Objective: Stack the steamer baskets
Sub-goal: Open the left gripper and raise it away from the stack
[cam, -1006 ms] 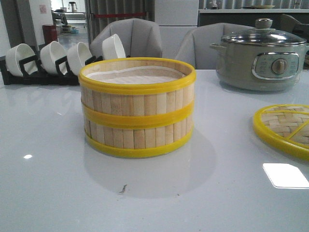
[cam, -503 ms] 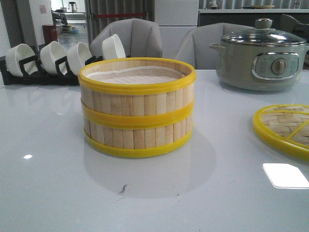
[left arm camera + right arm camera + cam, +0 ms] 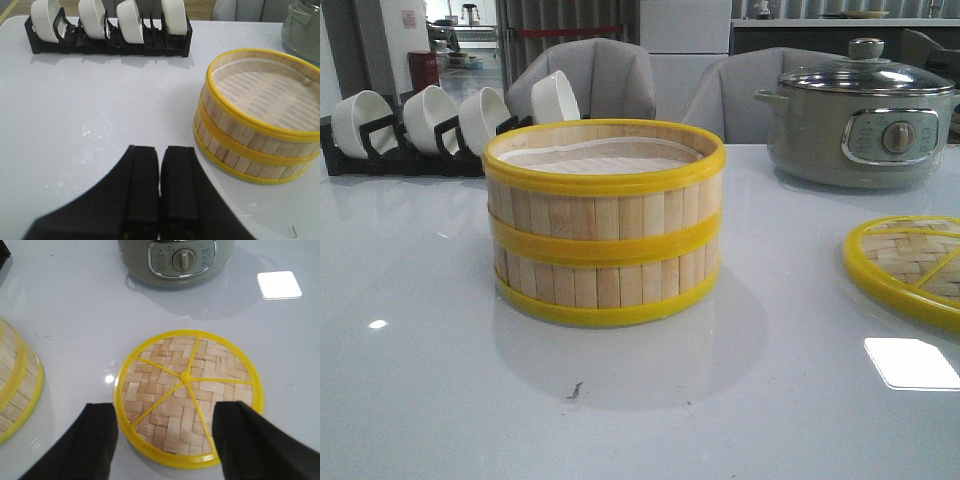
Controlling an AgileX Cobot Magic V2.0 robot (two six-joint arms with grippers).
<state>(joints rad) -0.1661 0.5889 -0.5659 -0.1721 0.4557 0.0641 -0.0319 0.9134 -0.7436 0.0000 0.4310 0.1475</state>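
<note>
I am looking out over a glossy white table [image 3: 440, 380], and I take the stacked steamer baskets as my landmark. Nearest to me, on my left, my left gripper [image 3: 159, 200] is hanging above bare table just short of the stack, its two black fingers pressed together and holding nothing. On my right, my right gripper [image 3: 165, 440] is hovering with its fingers spread wide apart, straddling the near edge of the woven bamboo lid [image 3: 187, 397] from above; I cannot tell whether they are touching it.

The steamer baskets [image 3: 604, 220] are sitting at the middle of the table, one squarely on top of the other, their yellow rims meeting in a single band around the waist. The walls are lining up and the top basket is looking level, its whitish liner showing inside. Neither gripper is touching them.

The lid is lying flat on the table to the right of the stack, well apart from it.

Beyond the stack to the right, a grey electric pot [image 3: 860, 125] with a glass lid is standing. Beyond it to the left, white bowls [image 3: 450, 118] are leaning in a black rack [image 3: 107, 45].

I am judging the stacking itself as done. If the lid belongs on top, that is what is left.
</note>
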